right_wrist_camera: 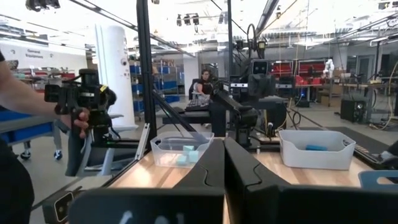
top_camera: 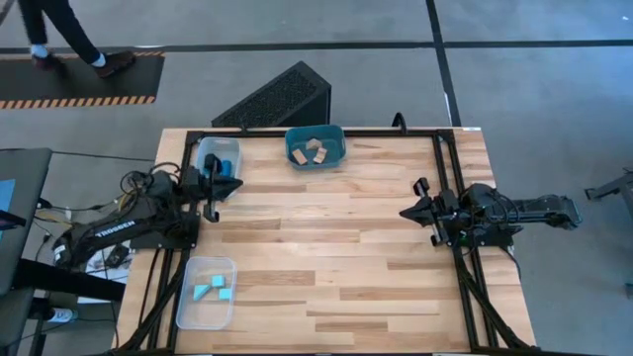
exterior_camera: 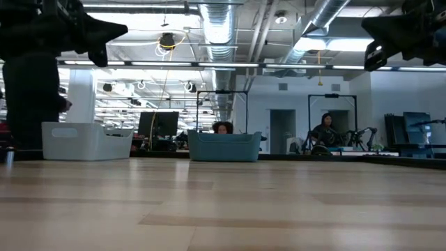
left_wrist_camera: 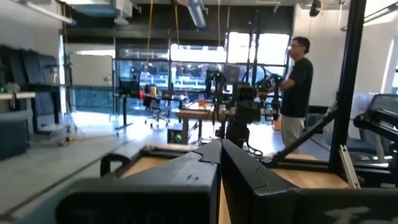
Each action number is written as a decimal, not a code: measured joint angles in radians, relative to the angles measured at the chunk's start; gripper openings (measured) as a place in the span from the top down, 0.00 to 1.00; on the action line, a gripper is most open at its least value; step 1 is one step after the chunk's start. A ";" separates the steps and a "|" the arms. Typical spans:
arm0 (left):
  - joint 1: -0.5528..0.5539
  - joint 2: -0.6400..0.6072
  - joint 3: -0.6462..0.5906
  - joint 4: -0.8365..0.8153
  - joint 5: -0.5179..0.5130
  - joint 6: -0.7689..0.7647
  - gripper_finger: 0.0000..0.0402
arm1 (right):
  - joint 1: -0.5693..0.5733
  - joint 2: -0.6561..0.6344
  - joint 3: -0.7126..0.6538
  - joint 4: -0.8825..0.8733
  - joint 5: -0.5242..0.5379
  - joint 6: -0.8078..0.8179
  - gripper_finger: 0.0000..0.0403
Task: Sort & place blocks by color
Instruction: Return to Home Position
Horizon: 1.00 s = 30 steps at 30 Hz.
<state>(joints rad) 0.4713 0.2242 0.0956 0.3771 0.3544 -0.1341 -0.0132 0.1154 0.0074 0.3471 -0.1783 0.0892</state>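
Note:
Tan wooden blocks (top_camera: 314, 151) lie in the teal tub (top_camera: 336, 138) at the table's far edge. Darker blue blocks (top_camera: 226, 162) lie in a clear tray (top_camera: 206, 148) at the far left. Pale cyan blocks (top_camera: 213, 290) lie in a clear tray (top_camera: 198, 314) at the near left. My left gripper (top_camera: 237, 186) is shut and empty, raised at the table's left edge beside the blue blocks' tray. My right gripper (top_camera: 404, 211) is shut and empty, raised at the right side. In the wrist views each one's fingers meet at the tips (left_wrist_camera: 219, 144) (right_wrist_camera: 224, 140).
The bare wooden tabletop (top_camera: 326, 247) lies between the two arms. A black frame (top_camera: 447, 168) borders the table. A dark slanted box (top_camera: 277, 97) stands on the floor behind it. People are in the room beyond, one (top_camera: 59, 35) at the far left.

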 joint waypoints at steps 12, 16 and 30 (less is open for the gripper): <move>-0.438 0.021 -0.042 -0.027 -0.380 0.131 1.00 | 0.000 0.000 -0.001 -0.017 -0.003 -0.010 0.97; -0.473 -0.066 -0.042 -0.181 -0.401 0.144 1.00 | -0.002 0.000 -0.001 -0.023 -0.003 -0.010 0.97; -0.472 -0.207 -0.085 -0.341 -0.346 0.119 1.00 | 0.015 0.001 -0.002 -0.104 -0.005 -0.035 0.97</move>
<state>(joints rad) -0.0006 0.0168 0.0109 0.0360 0.0080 -0.0148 0.0021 0.1165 0.0055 0.2428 -0.1833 0.0540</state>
